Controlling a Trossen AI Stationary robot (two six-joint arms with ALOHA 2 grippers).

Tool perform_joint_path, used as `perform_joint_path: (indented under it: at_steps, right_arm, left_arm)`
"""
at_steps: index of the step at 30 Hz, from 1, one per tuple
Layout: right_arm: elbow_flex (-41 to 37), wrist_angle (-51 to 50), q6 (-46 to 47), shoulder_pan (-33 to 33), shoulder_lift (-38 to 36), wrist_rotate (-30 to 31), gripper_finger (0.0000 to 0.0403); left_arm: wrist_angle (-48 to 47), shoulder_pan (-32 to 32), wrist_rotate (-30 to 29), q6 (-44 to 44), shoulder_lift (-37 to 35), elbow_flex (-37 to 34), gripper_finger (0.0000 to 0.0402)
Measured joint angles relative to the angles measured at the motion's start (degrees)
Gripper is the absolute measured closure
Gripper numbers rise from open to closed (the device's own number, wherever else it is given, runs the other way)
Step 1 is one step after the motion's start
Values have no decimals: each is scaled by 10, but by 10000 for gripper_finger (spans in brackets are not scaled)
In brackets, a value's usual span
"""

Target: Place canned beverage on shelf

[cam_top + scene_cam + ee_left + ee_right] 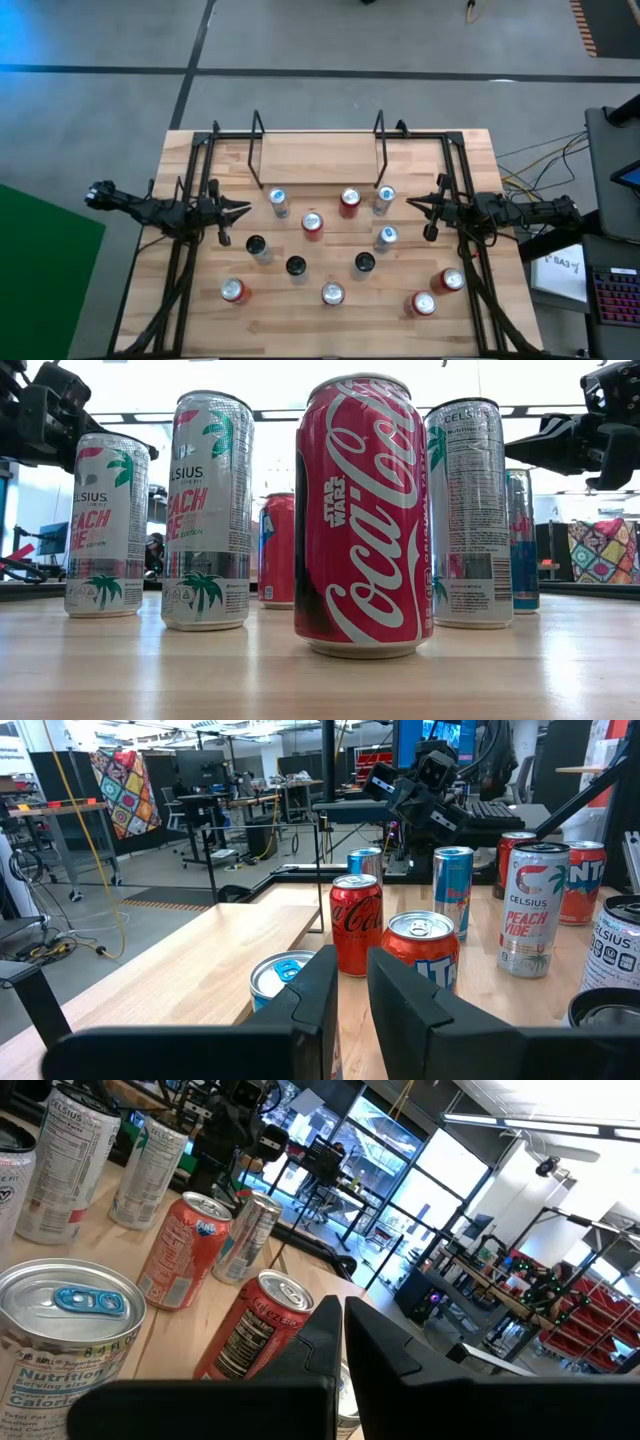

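The shelf (318, 160), a wooden floor between two upright black rod loops, stands at the table's far edge with nothing on it. Several canned beverages stand upright on their bases mid-table: red ones (313, 222), silver-blue ones (386, 237), dark-topped ones (296, 266). In the low view, a red Coca-Cola can (365, 515) is nearest. My left gripper (243, 209) hovers level at the table's left side, pointing at the cans, with a narrow gap between its fingers (352, 990) and nothing in it. My right gripper (414, 205) hovers level at the right side, shut (340, 1345), empty.
Large black side frames (190, 250) (470, 250) run along the table's left and right sides under the arms. Bare wood lies between the shelf and the nearest cans. A desk with a keyboard (615, 290) stands to the right, off the table.
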Motion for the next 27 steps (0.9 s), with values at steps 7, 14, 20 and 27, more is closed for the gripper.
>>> perform_joint_path:
  at_steps: [7,14,20,27]
  right_arm:
    - [0,0,0,0,0,0,394]
    - [0,3,28,0,0,0,394]
    - [0,66,298,-1,0,0,394]
    - [0,157,505,-1,0,0,394]
  left_arm:
    - [0,0,0,0,0,0,358]
    - [35,0,1,-95,0,0,358]
    - [117,0,-3,-202,0,0,358]
    - [212,1,-6,-158,0,0,358]
